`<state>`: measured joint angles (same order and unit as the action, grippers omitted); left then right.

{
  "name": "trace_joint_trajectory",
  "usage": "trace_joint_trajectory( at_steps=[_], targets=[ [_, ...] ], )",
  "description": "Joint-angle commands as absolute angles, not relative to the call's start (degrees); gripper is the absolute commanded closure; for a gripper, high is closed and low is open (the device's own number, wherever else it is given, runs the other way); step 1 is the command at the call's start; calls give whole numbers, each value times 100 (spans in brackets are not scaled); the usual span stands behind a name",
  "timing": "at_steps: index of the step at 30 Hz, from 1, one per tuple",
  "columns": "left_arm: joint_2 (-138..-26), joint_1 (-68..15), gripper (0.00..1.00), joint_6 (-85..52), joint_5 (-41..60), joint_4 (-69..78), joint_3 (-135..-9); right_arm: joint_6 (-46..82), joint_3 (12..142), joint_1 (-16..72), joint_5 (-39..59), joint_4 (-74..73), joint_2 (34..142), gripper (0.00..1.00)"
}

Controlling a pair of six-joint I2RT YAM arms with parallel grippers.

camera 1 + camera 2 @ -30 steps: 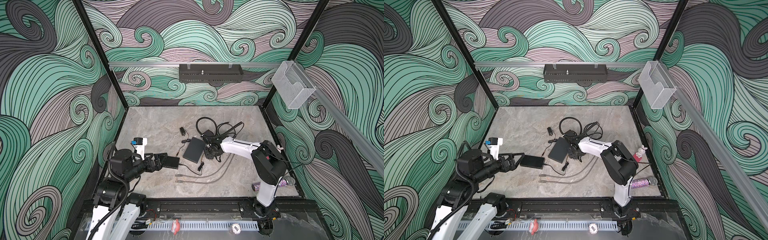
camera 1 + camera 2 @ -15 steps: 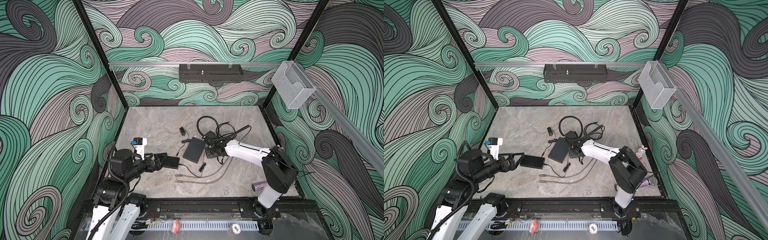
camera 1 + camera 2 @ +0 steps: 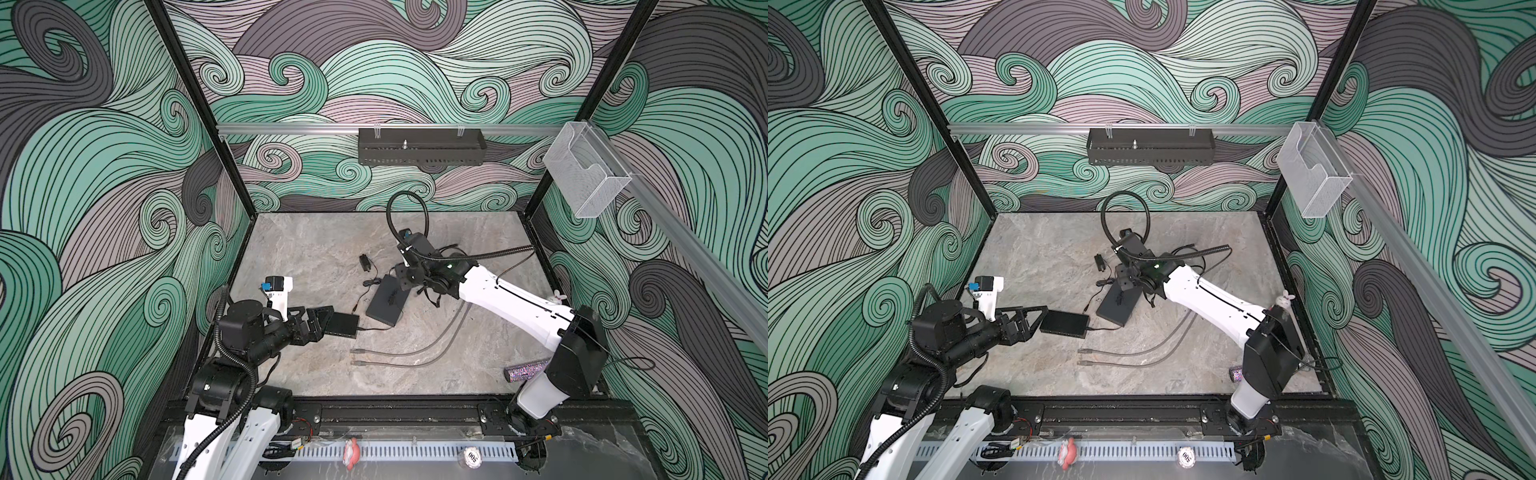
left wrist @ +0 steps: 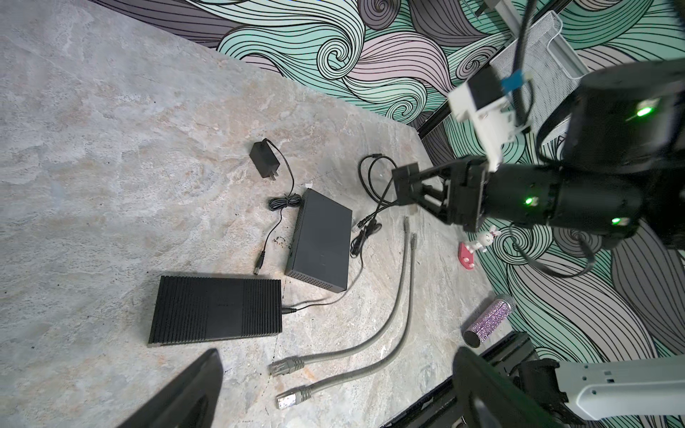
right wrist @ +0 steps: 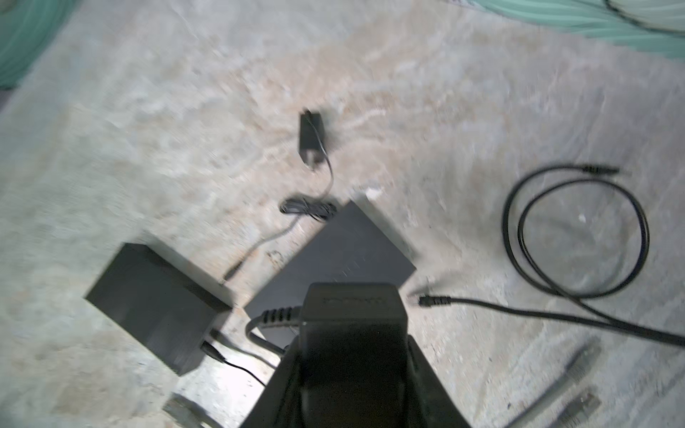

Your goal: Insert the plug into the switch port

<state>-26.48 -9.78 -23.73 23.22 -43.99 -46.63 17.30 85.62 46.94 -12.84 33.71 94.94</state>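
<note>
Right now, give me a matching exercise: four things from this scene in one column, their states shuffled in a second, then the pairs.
Things
1. left gripper
2. right gripper
3. ribbed black box
4. two grey cables

States
A. lying loose, plug ends free
B. jaws wide open, holding nothing
C. thin black lead plugged into one end
D. closed on a black power brick

Pairs: 1-B, 2-D, 3-C, 4-A
</note>
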Motion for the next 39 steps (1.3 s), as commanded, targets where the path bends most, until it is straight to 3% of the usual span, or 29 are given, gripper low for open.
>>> trace_joint_trajectory(
  at_steps=[1,4,11,25,33,39],
  targets=[
    [-2534,-993,1,-2348,2225,-4490,-4696,1306,9248,4778,-951,3354,9994,66],
    [-2474,-974,2,-2347,2171,-4535,-4722,1035,10066,4837,-394,3386,10731,66],
    [-2351,-958,1,-2347,2163,-4509,-4712,788,11967,4998,-108,3666,12648,67],
    [-2158,-957,1,-2338,2180,-4509,-4724,1016,14480,5245,692,3646,15092,66],
    [-2106,-967,1,-2338,2193,-4483,-4713,1432,14868,5317,851,3210,15650,64],
    [-2100,-969,1,-2338,2161,-4482,-4713,1208,14834,5351,669,3152,15629,55]
  ],
)
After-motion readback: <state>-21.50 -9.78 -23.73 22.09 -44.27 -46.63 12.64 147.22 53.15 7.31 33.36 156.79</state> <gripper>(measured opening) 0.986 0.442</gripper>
